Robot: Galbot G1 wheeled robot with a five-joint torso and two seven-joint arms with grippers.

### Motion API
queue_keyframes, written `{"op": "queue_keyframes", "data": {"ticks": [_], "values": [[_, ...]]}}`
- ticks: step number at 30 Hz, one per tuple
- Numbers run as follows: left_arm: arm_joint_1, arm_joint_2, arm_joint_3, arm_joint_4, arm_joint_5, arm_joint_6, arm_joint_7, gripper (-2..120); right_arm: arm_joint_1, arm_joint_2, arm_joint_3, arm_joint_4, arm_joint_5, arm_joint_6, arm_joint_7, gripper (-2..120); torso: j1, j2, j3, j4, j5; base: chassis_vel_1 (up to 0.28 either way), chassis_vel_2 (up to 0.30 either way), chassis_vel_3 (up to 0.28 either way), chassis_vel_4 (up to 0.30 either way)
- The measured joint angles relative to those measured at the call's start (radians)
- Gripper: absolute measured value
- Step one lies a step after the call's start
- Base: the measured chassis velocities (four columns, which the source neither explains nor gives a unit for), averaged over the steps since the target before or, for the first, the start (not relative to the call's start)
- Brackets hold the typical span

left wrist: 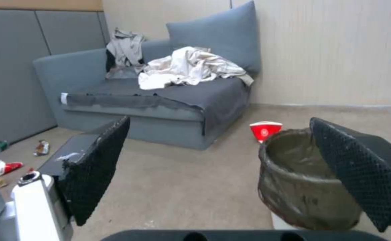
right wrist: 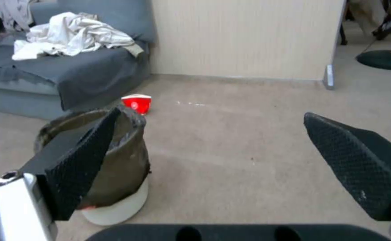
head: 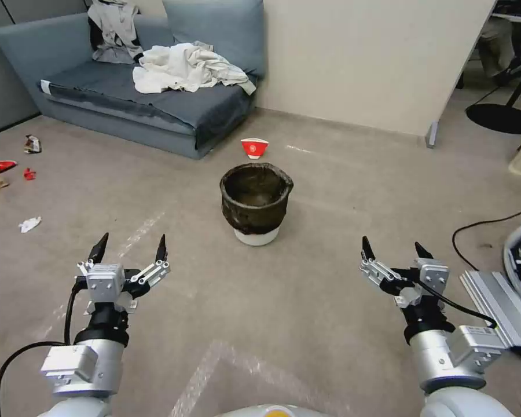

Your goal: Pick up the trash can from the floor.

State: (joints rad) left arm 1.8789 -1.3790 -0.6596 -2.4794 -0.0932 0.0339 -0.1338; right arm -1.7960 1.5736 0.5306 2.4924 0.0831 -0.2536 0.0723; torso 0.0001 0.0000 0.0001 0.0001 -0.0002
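While upright on the floor [head: 330, 191], trash can [head: 256, 204] sits centred ahead, black bag folded over rim, white base showing below. Nothing gripping it. Left gripper [head: 130, 250] low and near the robot, left of the can, well apart from it, fingers spread wide, empty. Right gripper [head: 392, 252] mirrored on the right side, also well apart, fingers spread wide, empty. Both hover above carpet, tips pointing forward. Red-and-white paper bowl [head: 255, 147] just beyond the can, apart from it. Grey sofa [head: 156, 110] further back left with white cloth pile [head: 185, 68] on the seat. Scattered litter [head: 28, 223] on carpet far left. Black cable [head: 486, 226] on floor at right.
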Motion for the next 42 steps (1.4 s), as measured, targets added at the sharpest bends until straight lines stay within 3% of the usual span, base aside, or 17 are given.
{"op": "queue_keyframes", "data": {"ticks": [28,36,42], "values": [[-0.022,0.027,-0.036,0.016,-0.050,0.005,0.015,100,0.013,-0.005,-0.012,-0.028,-0.004,-0.005,0.011,100,0.000,0.000,0.000,0.0001,0.0004,-0.175,0.177,0.174,-0.174],[-0.119,0.136,-0.036,0.055,-0.167,0.074,-0.011,100,0.039,-0.019,0.002,-0.048,0.034,-0.007,0.020,100,0.000,0.000,0.000,-0.0001,0.0001,-0.150,0.135,0.137,-0.141],[-0.207,0.225,0.001,0.086,-0.320,0.203,-0.058,100,0.050,-0.031,0.014,-0.077,0.049,-0.006,0.024,100,0.000,0.000,0.000,0.0000,0.0000,-0.022,0.015,0.014,-0.010]]}}
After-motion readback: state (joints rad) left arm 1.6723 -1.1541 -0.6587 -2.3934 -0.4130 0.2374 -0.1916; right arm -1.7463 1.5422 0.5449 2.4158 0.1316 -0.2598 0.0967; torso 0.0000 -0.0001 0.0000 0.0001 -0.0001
